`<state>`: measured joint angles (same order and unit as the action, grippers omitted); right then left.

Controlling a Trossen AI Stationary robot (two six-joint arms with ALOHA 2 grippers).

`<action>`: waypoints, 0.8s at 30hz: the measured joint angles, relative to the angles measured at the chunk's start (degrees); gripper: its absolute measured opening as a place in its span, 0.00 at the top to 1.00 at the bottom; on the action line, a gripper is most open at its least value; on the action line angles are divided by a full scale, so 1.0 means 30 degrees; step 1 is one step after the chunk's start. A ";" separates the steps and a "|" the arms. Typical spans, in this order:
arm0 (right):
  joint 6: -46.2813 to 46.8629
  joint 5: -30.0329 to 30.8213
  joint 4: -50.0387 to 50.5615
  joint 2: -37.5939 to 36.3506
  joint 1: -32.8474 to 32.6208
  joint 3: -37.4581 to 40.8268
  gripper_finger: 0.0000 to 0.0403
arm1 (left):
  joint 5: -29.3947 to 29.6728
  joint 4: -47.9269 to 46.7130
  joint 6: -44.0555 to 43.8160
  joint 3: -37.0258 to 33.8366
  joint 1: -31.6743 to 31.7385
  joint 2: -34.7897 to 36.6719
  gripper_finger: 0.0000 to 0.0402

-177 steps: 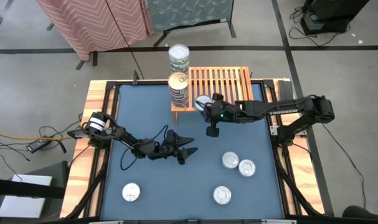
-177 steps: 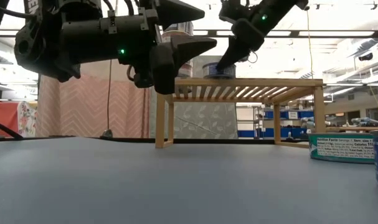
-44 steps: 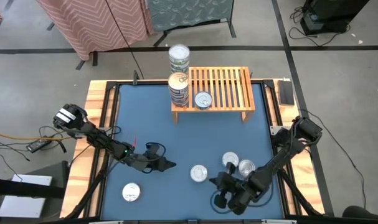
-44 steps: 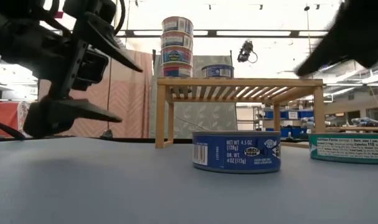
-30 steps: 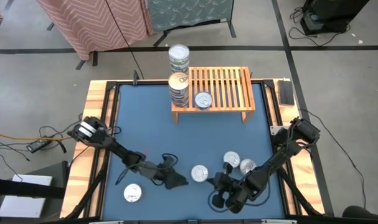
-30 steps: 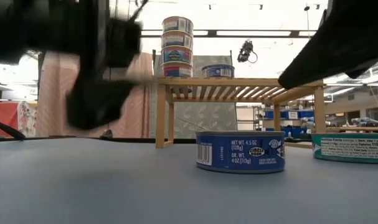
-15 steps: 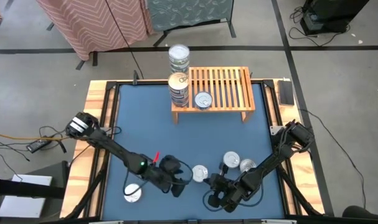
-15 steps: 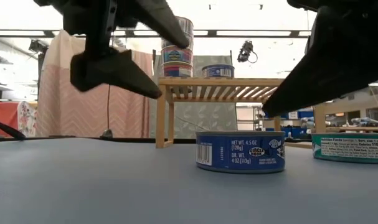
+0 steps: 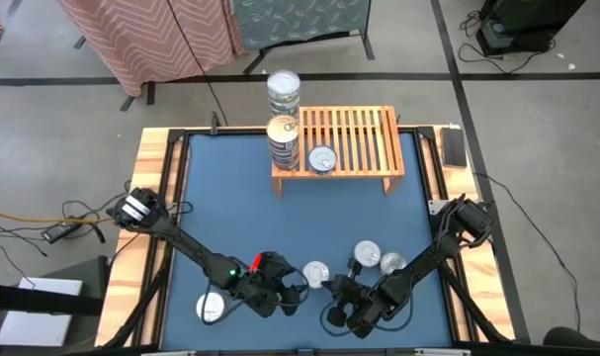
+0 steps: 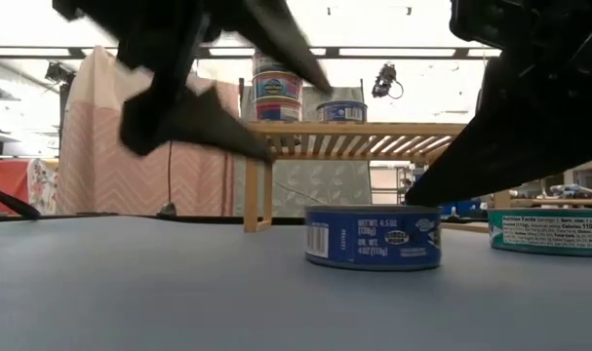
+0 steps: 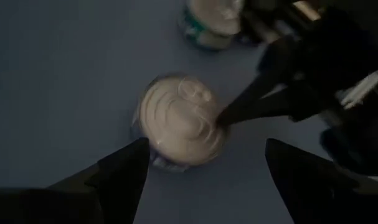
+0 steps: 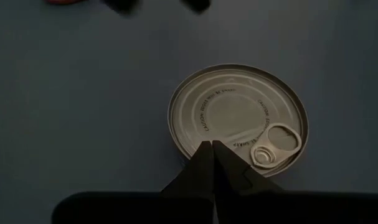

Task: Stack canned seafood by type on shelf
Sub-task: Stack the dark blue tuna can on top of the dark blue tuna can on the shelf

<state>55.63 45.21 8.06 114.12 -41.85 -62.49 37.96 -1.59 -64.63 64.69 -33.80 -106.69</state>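
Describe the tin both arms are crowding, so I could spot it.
Start at the wooden shelf, then come toward the mat's near edge. The blue-labelled tin lies alone between the two end effectors, left of a touching pair of tins.

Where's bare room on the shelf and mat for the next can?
The shelf is bare right of the single can; its left end holds a can stack. The mat between shelf and arms is bare. The front is crowded: both grippers flank the blue can.

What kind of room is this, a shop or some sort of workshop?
Probably a robotics lab or workshop, not a shop. Two robot arms work at a blue-topped table with a small wooden shelf, cables trail over the bare floor, and storage racks stand behind.
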 joint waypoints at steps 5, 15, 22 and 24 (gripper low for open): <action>0.0266 0.0496 -0.0086 0.0389 -0.0039 -0.0011 1.00 | -0.0680 0.1197 -0.3809 -0.0060 0.0036 -0.1227 0.19; 0.0490 0.0640 -0.0392 0.0615 -0.0007 0.0143 1.00 | -0.2064 0.1225 -0.8949 -0.0359 0.0853 -0.1881 0.19; 0.2232 0.0880 -0.0778 0.0601 -0.0497 0.1100 1.00 | -0.2138 0.1233 -0.8974 -0.0359 0.1129 -0.1867 0.19; 0.2485 0.1012 -0.0828 0.0623 -0.0735 0.1232 1.00 | -0.2188 0.1350 -0.8981 -0.0359 0.1180 -0.1867 0.19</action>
<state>63.09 48.25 5.58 115.98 -44.05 -58.79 31.40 2.46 -91.57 63.61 -30.26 -112.29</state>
